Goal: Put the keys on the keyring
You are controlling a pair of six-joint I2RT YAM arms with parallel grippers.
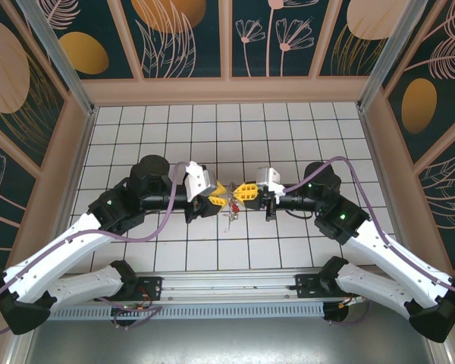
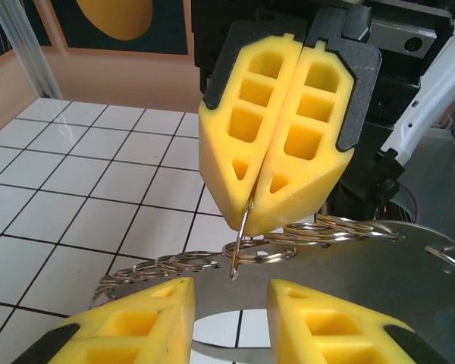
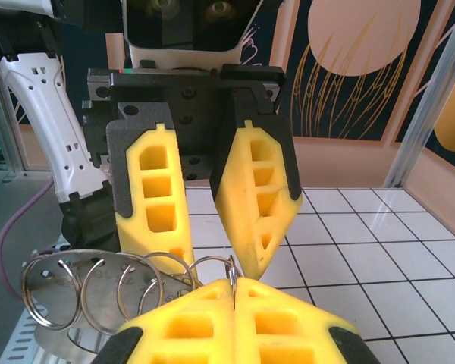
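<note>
My two grippers meet tip to tip above the middle of the tiled floor. The right gripper [image 1: 238, 193] [image 2: 255, 224] [image 3: 233, 283] is shut on the keyring [image 2: 243, 236] [image 3: 232, 267], a thin wire whose hooked end pokes out of its yellow tips. Facing it, the left gripper [image 1: 225, 197] [image 2: 231, 288] [image 3: 216, 265] has its jaws apart, one on each side of that wire end, gripping nothing I can see. A row of small split rings [image 2: 262, 252] [image 3: 98, 292] runs past the tips. The keys [image 1: 229, 216] dangle below the grippers, the red-headed one [image 1: 226, 224] highest.
A flat silvery metal piece [image 2: 379, 280] [image 3: 49, 292] hangs with the rings close under the left fingers. White tiled floor [image 1: 288, 129] lies all round, enclosed by patterned walls [image 1: 189, 38]. The arm bases sit on a rail [image 1: 235, 284] at the near edge.
</note>
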